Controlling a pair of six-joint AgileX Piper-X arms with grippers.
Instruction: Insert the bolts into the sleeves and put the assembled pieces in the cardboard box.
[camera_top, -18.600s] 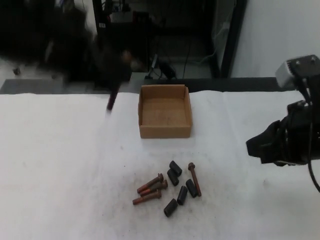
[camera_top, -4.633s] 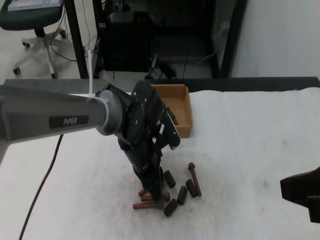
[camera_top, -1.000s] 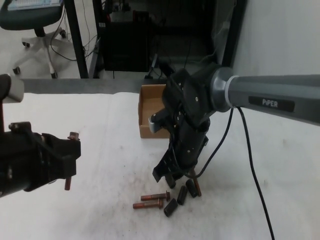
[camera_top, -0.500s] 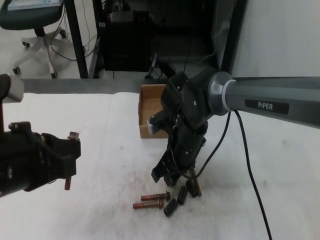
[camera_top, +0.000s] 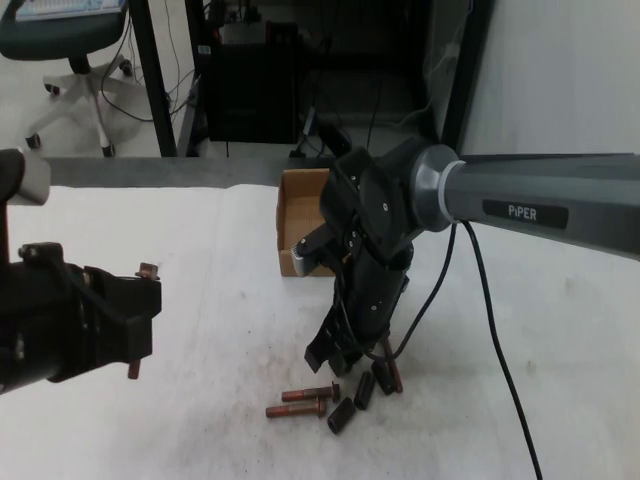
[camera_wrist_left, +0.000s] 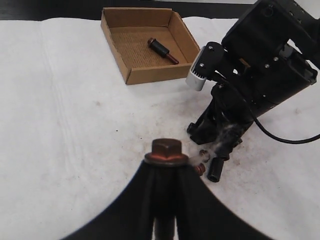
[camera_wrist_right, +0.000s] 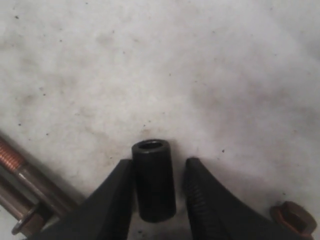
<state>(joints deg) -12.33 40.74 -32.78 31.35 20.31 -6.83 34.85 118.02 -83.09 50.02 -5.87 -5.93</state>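
Sleeve (camera_wrist_right: 154, 180) now lies inside the lowered right tool (camera_wrist_right: 160, 164).

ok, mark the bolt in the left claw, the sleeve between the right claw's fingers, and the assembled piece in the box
bolt (camera_wrist_left: 166, 149), left wrist view, hex head.
sleeve (camera_wrist_right: 154, 181), right wrist view, mid-body.
assembled piece (camera_wrist_left: 162, 50), left wrist view, its middle.

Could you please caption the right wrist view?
Right gripper, open, straddles a black sleeve on the bench beside bolts.

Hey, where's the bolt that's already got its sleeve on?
In the left wrist view, the assembled piece lies alone on the floor of the cardboard box, at the far side of the bench.
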